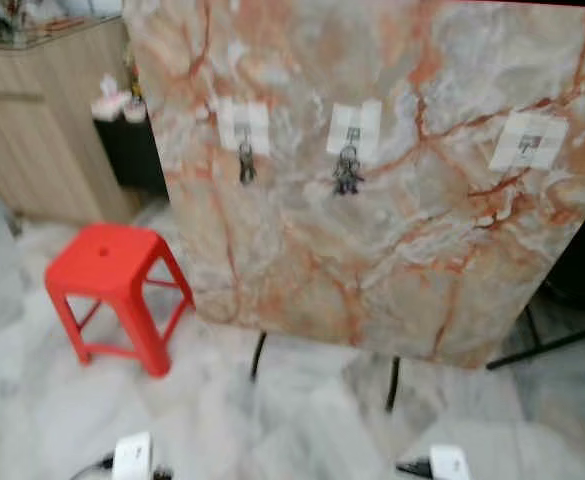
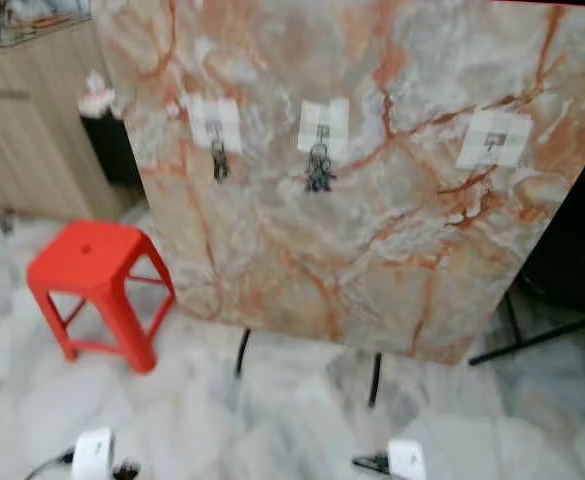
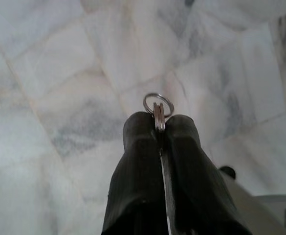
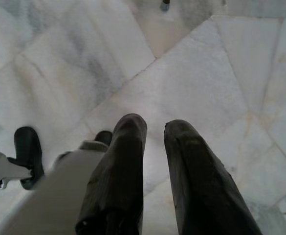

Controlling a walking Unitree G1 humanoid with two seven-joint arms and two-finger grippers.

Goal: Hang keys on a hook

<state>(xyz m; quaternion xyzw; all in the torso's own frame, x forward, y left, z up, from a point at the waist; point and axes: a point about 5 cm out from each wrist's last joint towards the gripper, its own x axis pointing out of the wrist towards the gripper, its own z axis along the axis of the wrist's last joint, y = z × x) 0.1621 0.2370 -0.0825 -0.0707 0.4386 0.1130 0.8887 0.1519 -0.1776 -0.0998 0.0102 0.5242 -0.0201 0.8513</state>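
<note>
Left gripper (image 3: pixel 160 128) hangs low over the marble floor (image 3: pixel 59 73), its black fingers (image 3: pixel 138 161) pinched tight on the keys (image 3: pixel 158 110), whose ring pokes out just past the fingertips. Right gripper (image 4: pixel 155 129) hangs idle, fingers slightly parted, holding nothing. Ahead, well apart from both, stands the marble board (image 1: pixel 372 200) with its vacant hook (image 1: pixel 528 140).

A home room: pale marble-tile floor (image 1: pixel 302 420), a wooden cabinet (image 1: pixel 47 120) left of a marbled board (image 1: pixel 372 230) on thin black legs, and a red plastic stool (image 1: pixel 112 290) beside the board's lower left.
</note>
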